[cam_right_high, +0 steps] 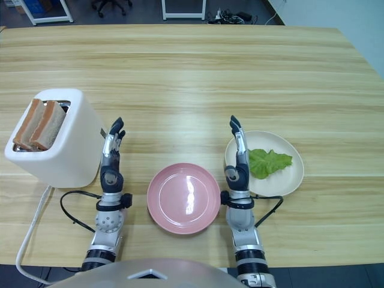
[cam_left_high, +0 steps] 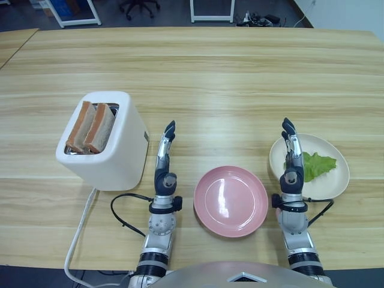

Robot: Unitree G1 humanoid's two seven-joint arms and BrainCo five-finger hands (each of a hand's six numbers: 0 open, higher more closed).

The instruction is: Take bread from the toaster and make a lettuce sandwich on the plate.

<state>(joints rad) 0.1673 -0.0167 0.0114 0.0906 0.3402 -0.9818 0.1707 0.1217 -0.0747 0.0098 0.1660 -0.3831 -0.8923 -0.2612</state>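
A big table of light wooden planks (cam_left_high: pixel 228 78) fills the room in front of the robot, and past its far edge there is a dark floor.

On the left stands a boxy white toaster (cam_left_high: pixel 120 159). Two slices of brown-edged bread (cam_left_high: pixel 91 127) stick up out of its slots, side by side. A thin white cord (cam_left_high: pixel 81 222) runs from the toaster toward the near edge of the table. In the middle, close to the robot, sits a round pink plate (cam_left_high: pixel 231 201) with nothing on it. On the right is a round cream plate (cam_left_high: pixel 337 182) with one green lettuce leaf (cam_left_high: pixel 318 165) lying on it.

The left hand (cam_left_high: pixel 165 162) is between the toaster and the pink plate, just beside the toaster. Its fingers are stretched out straight and hold nothing. The right hand (cam_left_high: pixel 292 162) is over the left edge of the cream plate, next to the lettuce, with straight fingers and nothing in it.

It looks like the job has not really begun. Both slices must come out, and bread and lettuce must be stacked on the pink plate.
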